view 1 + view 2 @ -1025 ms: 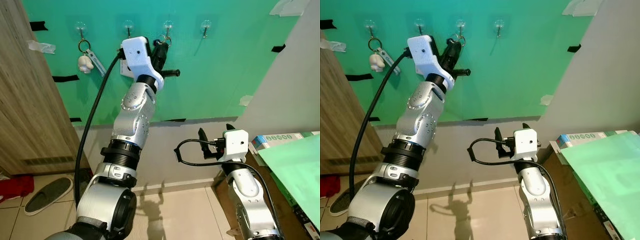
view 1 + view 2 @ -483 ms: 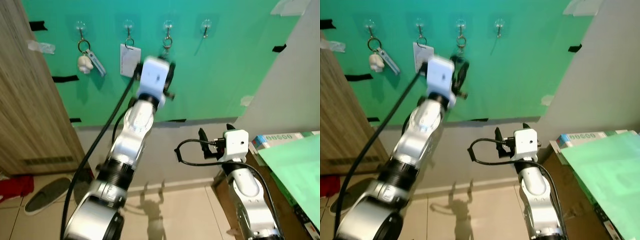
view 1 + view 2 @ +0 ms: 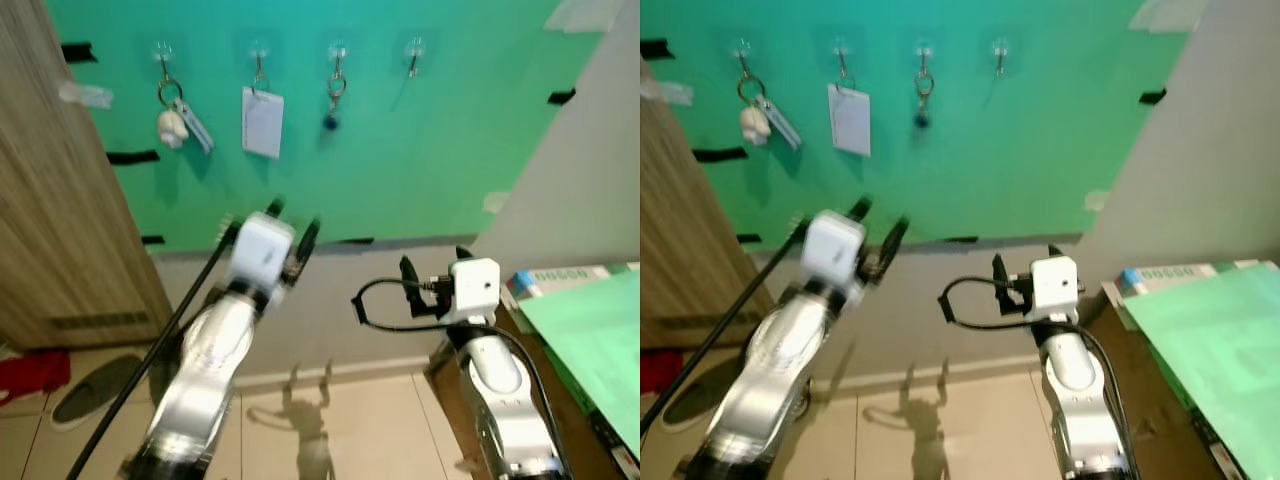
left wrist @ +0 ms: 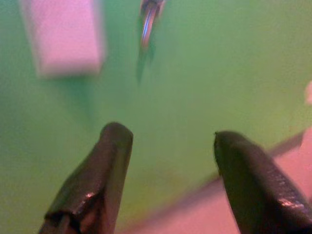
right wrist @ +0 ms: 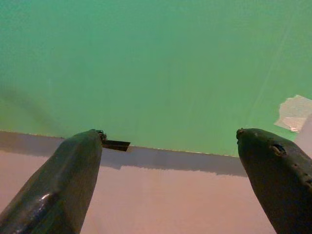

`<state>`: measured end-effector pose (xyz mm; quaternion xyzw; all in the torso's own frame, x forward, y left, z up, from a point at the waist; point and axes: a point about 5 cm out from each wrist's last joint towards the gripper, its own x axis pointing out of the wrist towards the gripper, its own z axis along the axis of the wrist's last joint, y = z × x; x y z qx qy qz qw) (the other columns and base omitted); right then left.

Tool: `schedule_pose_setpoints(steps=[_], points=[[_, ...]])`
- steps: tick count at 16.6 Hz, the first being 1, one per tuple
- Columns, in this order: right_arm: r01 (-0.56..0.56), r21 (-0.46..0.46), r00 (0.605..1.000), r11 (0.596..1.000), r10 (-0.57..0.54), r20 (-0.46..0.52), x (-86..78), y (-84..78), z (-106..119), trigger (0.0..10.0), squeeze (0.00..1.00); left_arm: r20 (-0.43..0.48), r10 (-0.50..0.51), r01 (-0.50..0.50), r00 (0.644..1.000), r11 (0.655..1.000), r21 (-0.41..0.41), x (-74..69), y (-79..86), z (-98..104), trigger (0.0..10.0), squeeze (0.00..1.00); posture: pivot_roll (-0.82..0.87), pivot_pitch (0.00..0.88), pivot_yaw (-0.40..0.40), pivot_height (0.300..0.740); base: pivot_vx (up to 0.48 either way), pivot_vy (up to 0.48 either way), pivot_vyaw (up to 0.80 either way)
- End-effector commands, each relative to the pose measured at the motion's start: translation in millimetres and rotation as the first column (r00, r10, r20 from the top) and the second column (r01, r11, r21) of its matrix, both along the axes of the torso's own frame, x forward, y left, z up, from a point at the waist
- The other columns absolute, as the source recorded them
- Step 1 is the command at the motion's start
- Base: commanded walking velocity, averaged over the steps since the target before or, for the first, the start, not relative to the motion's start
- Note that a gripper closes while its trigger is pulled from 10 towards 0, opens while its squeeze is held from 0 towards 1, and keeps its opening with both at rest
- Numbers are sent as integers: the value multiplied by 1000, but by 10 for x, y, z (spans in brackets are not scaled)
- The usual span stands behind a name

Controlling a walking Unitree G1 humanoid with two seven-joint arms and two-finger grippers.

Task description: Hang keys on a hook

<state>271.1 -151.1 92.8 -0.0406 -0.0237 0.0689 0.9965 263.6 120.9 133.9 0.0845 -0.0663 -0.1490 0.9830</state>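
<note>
Overhead, a green sheet [image 3: 440, 130] covers the wall, taped at its edges with black strips, beside a wood-grain panel [image 3: 60, 250] on the robot's left. Below it the left arm reaches up at mid-height, its left gripper [image 3: 292, 222] empty with both black fingers spread apart, well below the row of four clear hooks. At the robot's right, the right gripper [image 3: 432, 262] is also parted and holds nothing, pointed at the sheet's lower edge. A white card [image 3: 263, 122] hangs from the second hook. On the first hook hangs a ring with a white charm [image 3: 172, 125] and a tag. The keys [image 3: 334, 88] hang from the third hook [image 3: 337, 52], a small dark piece dangling beneath their ring; the fourth hook [image 3: 413, 50] is bare.
</note>
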Motion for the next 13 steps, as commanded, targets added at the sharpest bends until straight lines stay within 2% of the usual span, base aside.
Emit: schedule_pose_setpoints(steps=[1,2,3,4,5,6,7,9,13], points=[[24,2,1000,1000,-24,-1,10,-72,16,10000,0,-56,55,-56,997,998,-29,-67,160,-93,10000,1000,61,0,-67,740,0,0,0],[25,6,1000,1000,-25,-11,8,-99,4,10000,0,-152,153,-166,976,983,-77,-202,353,-287,10000,1000,61,0,-68,740,0,0,0],[46,20,998,999,-45,-32,12,-133,-22,10000,0,-229,222,-253,948,960,-119,-308,451,-411,10000,1000,61,0,-71,740,0,0,0],[74,49,996,996,-71,-60,32,-164,-59,10000,0,-273,268,-316,924,937,-148,-341,470,-457,10000,1000,70,0,-74,740,0,0,0],[83,68,994,994,-78,-71,40,-165,-71,10000,0,-270,269,-318,925,935,-158,-324,456,-440,10000,1000,73,0,-74,740,0,0,0],[88,77,993,993,-82,-80,43,-165,-84,10000,0,-250,264,-307,931,939,-153,-304,440,-405,10000,588,74,0,-74,740,0,0,0],[81,70,994,994,-76,-84,46,-145,-100,10000,0,-210,261,-293,942,946,-136,-241,411,-325,10000,0,78,0,-75,740,0,0,0],[61,70,994,996,-55,-92,50,-102,-123,10000,0,-180,251,-273,951,956,-109,-185,379,-259,10000,0,87,0,-73,740,0,0,0],[43,93,992,995,-32,-119,98,-27,-158,10000,0,-183,273,-292,944,953,-83,-194,369,-260,10000,0,102,0,-77,740,0,478,0]])
